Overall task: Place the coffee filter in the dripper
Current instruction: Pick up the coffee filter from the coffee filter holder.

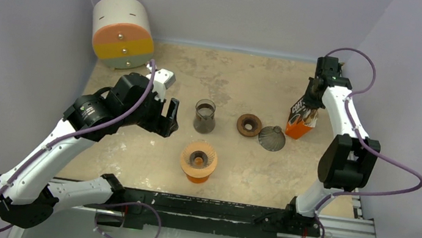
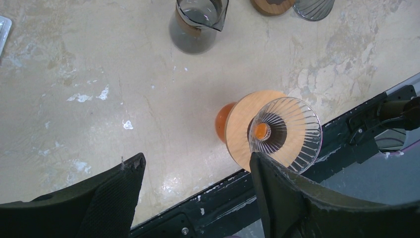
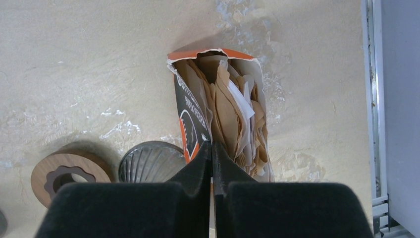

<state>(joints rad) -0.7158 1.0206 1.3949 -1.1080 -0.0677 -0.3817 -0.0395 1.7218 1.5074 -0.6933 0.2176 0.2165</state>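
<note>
While the dripper [image 2: 292, 134] sits bare on its wooden collar [image 2: 240, 124] over an orange cup [image 2: 221, 121] near the front edge of the table [image 1: 129, 163], the step in hand looks like fetching a paper, since nothing lines the cone yet. The coffee filters [image 3: 233, 114] stand bunched in an open orange box [image 3: 190, 119] at the far right, well apart from the dripper.

The right gripper [image 3: 212, 148] hangs over the mouth of that box, pointing down. Its fingers are pressed flat together with no gap, and their tips are at the front of the stack. Whether a sheet is pinched between them cannot be told. The right arm is folded, elbow raised, with the forearm reaching toward the back of the table.

The left arm stretches in from its base toward the middle. The left gripper [image 2: 195, 161] is just beside a glass jug [image 2: 198, 25], its jaws wide apart and holding nothing, and its camera looks down on the dripper.

If a paper is caught, the next move probably calls for a straight lift, so that one sheet slides free without dragging its neighbours or tipping the box. If not, the fingers need to part and bite on a single edge. After that comes a carry across to the cone, point downward.
</note>
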